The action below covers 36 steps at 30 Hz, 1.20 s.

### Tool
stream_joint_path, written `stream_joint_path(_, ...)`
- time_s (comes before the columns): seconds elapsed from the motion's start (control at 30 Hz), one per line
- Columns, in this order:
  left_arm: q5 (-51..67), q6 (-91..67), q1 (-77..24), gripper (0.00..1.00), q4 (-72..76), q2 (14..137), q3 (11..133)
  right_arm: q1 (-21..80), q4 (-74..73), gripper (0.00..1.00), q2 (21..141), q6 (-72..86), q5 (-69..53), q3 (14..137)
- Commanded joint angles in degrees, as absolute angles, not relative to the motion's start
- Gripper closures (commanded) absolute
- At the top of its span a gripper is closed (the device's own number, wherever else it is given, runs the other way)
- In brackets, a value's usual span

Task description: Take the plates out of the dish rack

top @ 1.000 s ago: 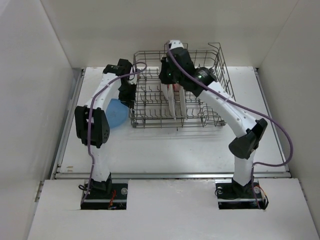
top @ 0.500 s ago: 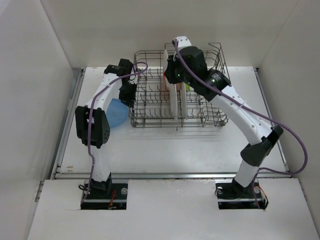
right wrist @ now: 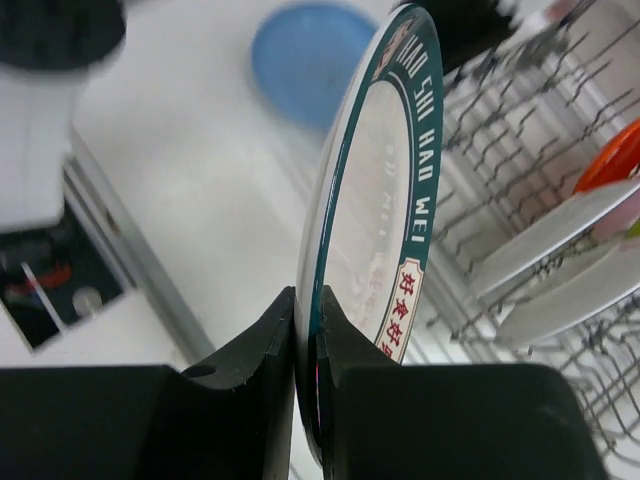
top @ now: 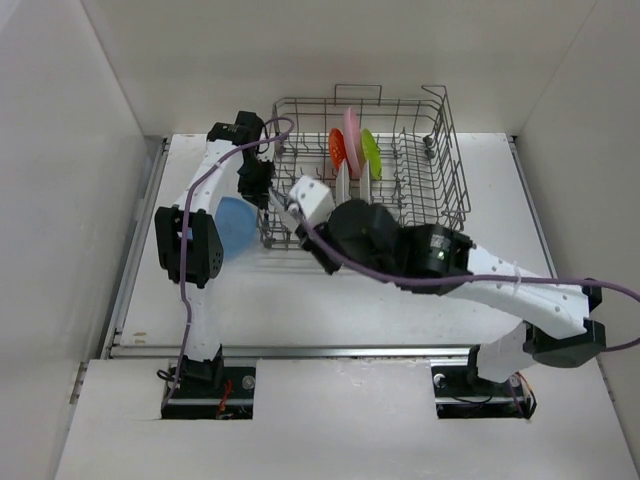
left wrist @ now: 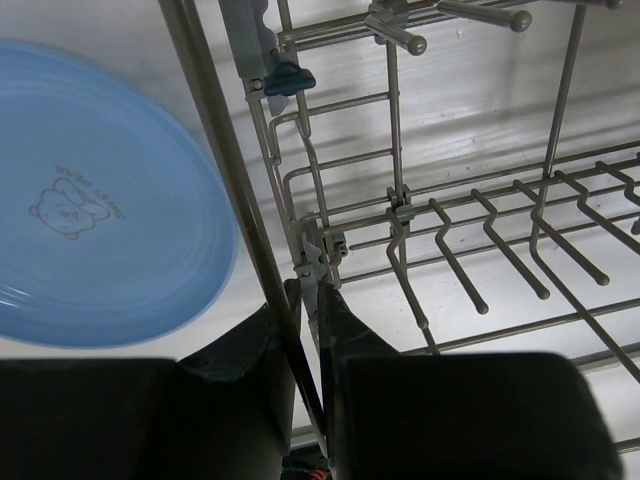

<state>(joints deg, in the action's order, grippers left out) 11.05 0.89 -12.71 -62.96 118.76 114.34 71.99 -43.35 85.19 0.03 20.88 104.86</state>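
My right gripper (right wrist: 308, 300) is shut on the lower edge of a large white plate with a dark green rim and printed letters (right wrist: 385, 180), held upright in the air. In the top view this gripper (top: 298, 205) is high over the dish rack's near-left corner. The grey wire dish rack (top: 440, 150) holds an orange-red plate (top: 337, 150), a pink plate (top: 351, 133), a lime-green plate (top: 371, 152) and two white plates (top: 345, 188) on edge. My left gripper (left wrist: 312, 290) is shut on the rack's left rim wire (left wrist: 300, 330). A blue plate (top: 232, 225) lies flat on the table left of the rack.
White walls close in the table on the left, right and back. A raised metal lip (top: 340, 350) runs along the table's near edge. My right arm's elbow (top: 560, 340) hangs over the near right corner. The rack's left half shows bare tines (left wrist: 470, 250).
My right gripper has lifted a white plate up out of the rack and swung it toward the near left, high above the rack's front. The left gripper has stayed on the rack's rim.
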Motion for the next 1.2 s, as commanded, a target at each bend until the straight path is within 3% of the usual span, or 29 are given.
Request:
stream_joint_path(0.0,13.9,4.1,-13.1,1.0,-61.7,118.7,116.3,76.5,-50.3,1.0,86.5,1.6,30.8,100.6)
stream_joint_path(0.3,13.9,4.1,-12.5,1.0,-61.7,116.5,115.7,84.8,-48.3,1.0,97.3,5.6,53.5,87.6)
stream_joint_path(0.53,13.9,4.1,-12.5,1.0,-61.7,114.7,115.1,84.8,-51.2,1.0,111.8,15.1,56.1,88.2)
stream_joint_path(0.67,14.4,4.1,-12.5,1.0,-61.7,114.7,115.1,84.8,-49.8,0.84,116.1,19.9,49.2,89.0)
stream_joint_path(0.7,14.4,4.1,-12.5,1.0,-61.7,114.7,115.1,84.8,-49.8,0.84,116.6,20.7,49.1,89.6)
stream_joint_path(0.83,14.4,4.1,-12.5,0.98,-61.7,114.7,115.1,84.8,-48.4,0.65,117.2,21.3,46.3,90.1)
stream_joint_path(0.87,14.4,4.1,-12.5,0.91,-62.2,114.7,115.1,84.8,-48.4,0.48,117.2,21.3,46.3,90.6)
stream_joint_path(0.97,14.9,4.8,-12.5,0.67,-62.2,114.2,115.8,84.8,-50.1,0.24,117.2,21.3,45.3,93.2)
stream_joint_path(1.0,14.9,4.8,-12.5,0.59,-62.2,113.4,116.3,84.8,-50.1,0.21,115.7,21.3,44.2,95.2)
stream_joint_path(1.17,14.9,5.4,-12.5,0.47,-61.1,108.9,117.7,84.8,-47.6,0.1,107.7,20.0,40.2,101.0)
